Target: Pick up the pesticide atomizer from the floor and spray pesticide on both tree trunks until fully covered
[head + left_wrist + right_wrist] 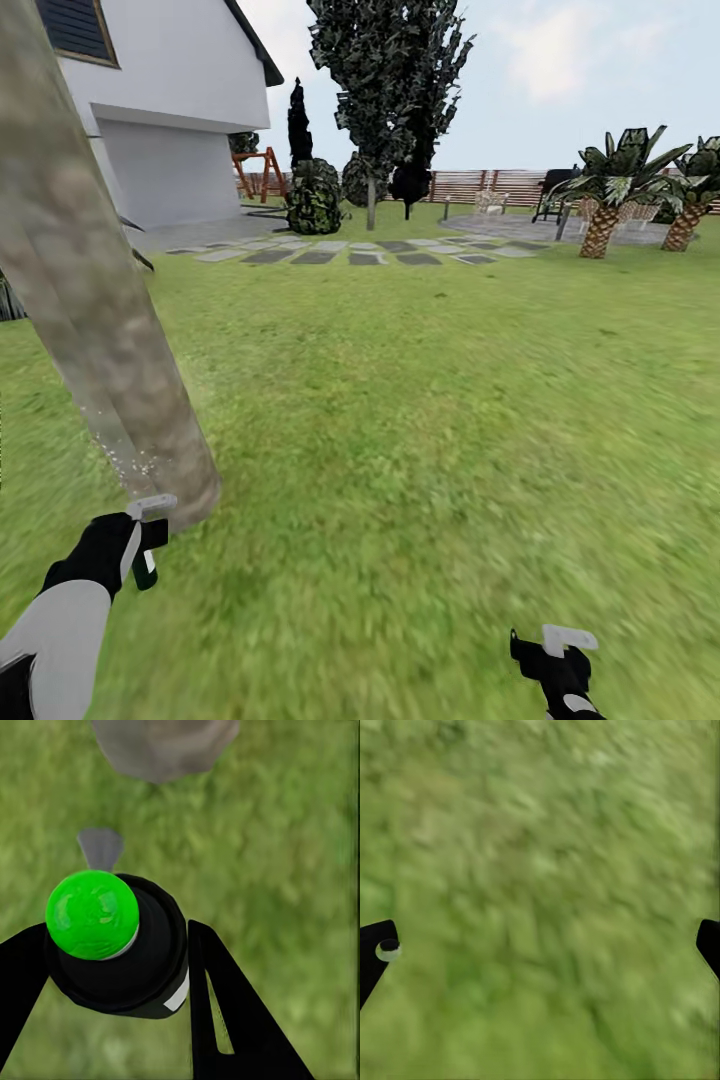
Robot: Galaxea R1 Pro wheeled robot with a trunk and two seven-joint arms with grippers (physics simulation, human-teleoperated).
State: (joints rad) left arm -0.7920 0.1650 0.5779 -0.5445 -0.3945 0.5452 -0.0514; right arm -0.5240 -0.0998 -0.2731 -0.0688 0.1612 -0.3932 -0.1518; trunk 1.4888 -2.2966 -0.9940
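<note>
A thick pale mottled tree trunk (100,300) leans across the left of the head view, its base (161,746) in the lawn. Just before that base my left gripper (148,535) is shut on the pesticide atomizer (142,967), a dark bottle with a bright green top. Fine white specks hang on the low trunk, and a small grey spray cone (100,847) shows beyond the bottle. The second tree (370,205) stands far back past the stepping stones. My right gripper (555,640) hangs low at the right over grass, open, with its fingertips (375,952) wide apart.
A white house (170,120) stands at the back left. Stepping stones (350,250) cross the lawn. A black cone tree (299,125) and a shrub (315,198) are behind them. Two short palms (610,190) and a slat fence (490,185) are at the back right. Open lawn (430,420) lies ahead.
</note>
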